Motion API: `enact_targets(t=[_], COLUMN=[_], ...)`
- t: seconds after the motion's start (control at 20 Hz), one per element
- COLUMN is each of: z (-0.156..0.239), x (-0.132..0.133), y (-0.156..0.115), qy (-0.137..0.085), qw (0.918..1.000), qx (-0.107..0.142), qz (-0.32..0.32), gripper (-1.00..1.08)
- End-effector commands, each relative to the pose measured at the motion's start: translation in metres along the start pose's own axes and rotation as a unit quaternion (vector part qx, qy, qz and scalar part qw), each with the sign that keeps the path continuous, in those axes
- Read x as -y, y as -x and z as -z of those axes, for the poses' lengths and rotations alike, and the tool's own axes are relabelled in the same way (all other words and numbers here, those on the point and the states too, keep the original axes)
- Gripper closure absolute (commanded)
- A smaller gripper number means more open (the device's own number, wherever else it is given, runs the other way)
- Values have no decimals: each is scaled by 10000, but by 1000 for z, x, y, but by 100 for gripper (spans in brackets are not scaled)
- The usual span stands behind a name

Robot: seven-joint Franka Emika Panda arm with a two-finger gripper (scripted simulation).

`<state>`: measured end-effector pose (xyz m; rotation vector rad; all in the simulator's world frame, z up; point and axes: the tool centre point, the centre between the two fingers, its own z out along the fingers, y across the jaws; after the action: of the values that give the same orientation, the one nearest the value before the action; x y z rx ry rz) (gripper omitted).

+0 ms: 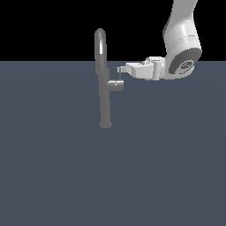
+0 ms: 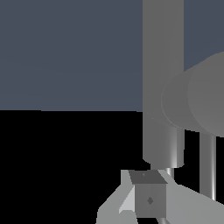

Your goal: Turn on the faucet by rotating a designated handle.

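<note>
The faucet (image 1: 104,88) stands upright on the dark blue-grey bench (image 1: 57,176), its flared base well toward the middle of the exterior view and its arched spout rising above the horizon line. The handle (image 1: 116,85) is a short stub jutting from the column toward the exterior view's right, with a thin rod lever (image 1: 118,74) rising from it. The tool (image 1: 121,69) reaches in sideways from the exterior view's right, and its tip sits right at the upper end of that lever, touching it or very nearly so. In the wrist view the stub (image 2: 197,103) looms large and close beside the column (image 2: 162,78), and the finger (image 2: 148,199) shows low in the picture, with what seems to be the thin rod running down past it. Whether the tool is closed on the rod or merely set against it I cannot tell; the jaws are too small in one view and mostly cropped in the other. The main risk, as I judge it, is the contact point: pressing so near the rod's tip could let the tool slide off the end as the lever swings, leaving the handle only partly turned. A push aimed along the rod instead of across it would load the column and turn nothing.
</note>
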<state>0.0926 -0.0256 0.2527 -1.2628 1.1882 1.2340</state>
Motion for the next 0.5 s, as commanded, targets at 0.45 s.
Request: enact_targets(t=[0.45], z=[-1], x=[-5], y=[-2], qy=[-71], qw=[9999], qx=[70], qz=[-66], gripper=[108])
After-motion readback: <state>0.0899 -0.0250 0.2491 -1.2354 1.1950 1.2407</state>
